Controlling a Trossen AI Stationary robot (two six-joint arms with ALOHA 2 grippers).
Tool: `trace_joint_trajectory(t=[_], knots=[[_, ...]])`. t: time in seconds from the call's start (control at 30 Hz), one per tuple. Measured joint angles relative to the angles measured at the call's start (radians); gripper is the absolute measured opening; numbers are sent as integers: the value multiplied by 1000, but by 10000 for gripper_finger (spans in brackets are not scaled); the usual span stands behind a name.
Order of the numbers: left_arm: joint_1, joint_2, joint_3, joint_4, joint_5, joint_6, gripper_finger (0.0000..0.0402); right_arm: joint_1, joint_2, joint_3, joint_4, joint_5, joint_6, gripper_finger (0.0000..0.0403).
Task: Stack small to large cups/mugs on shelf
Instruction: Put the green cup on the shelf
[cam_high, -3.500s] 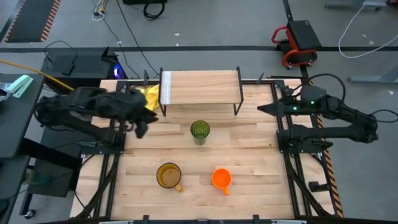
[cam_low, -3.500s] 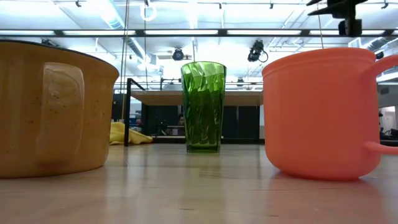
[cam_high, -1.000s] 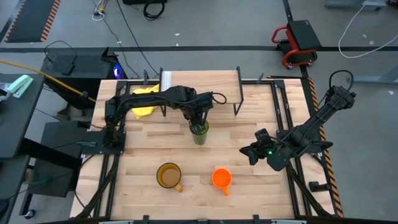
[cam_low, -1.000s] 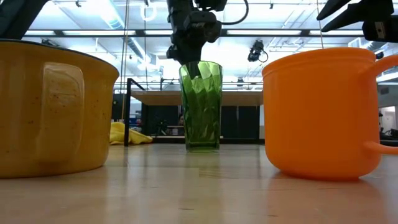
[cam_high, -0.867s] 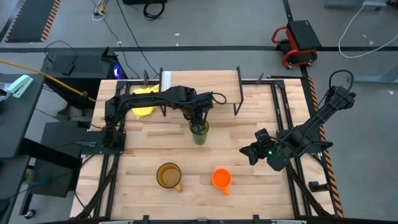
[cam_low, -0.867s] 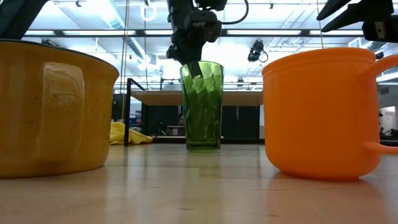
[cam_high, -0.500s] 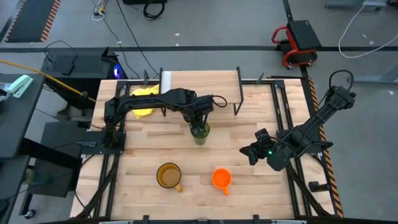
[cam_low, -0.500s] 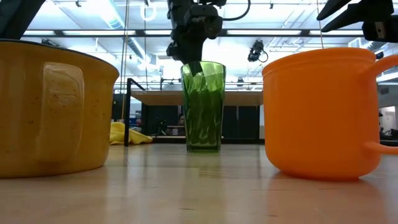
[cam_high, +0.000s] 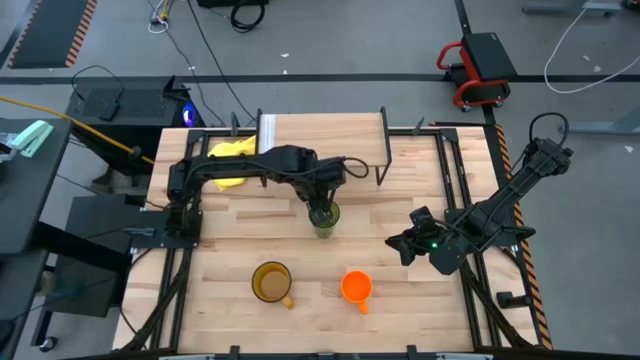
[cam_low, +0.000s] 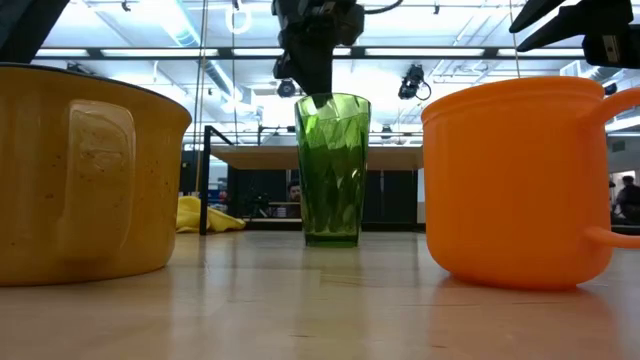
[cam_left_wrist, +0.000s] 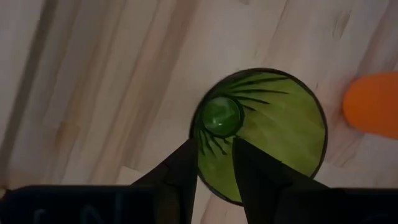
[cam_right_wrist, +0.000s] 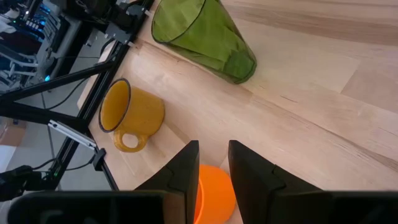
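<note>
Slatted table (cam_high: 400, 190), shelf (cam_high: 322, 138), possibly gripped tumbler (cam_high: 323, 216)

The tumbler (cam_low: 333, 168) is a translucent bottle green, its wall cut in faceted diamonds that catch the ceiling lights; straight ahead of the left arm's dark jaws its inside shows fine dark ribs fanning out from a paler green base. The wide mug (cam_high: 271, 282) is mustard yellow-brown with faint dark speckles. The small mug (cam_high: 356, 287) is flat, bright orange. The cloth (cam_high: 230, 161) is lemon yellow. The shelf (cam_high: 322, 136) has a pale wood top on black legs. The worktop (cam_high: 400, 298) is light, blond planking with streaky grain. Both arms are matte black.
</note>
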Motion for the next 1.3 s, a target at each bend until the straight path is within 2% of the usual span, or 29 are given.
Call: trace_joint_trajectory(t=[0.3, 0.6, 1.07, 1.3], knots=[[20, 7, 9, -60, -12, 0, 107, 0, 0, 0, 0, 2, 0, 94], [13, 12, 9, -56, -12, 0, 107, 0, 0, 0, 0, 12, -8, 94], [-2, 103, 7, -59, -8, -4, 107, 0, 0, 0, 9, 11, -18, 94], [-1, 99, 8, -42, -8, -12, 103, 0, 0, 0, 8, 11, -19, 94]])
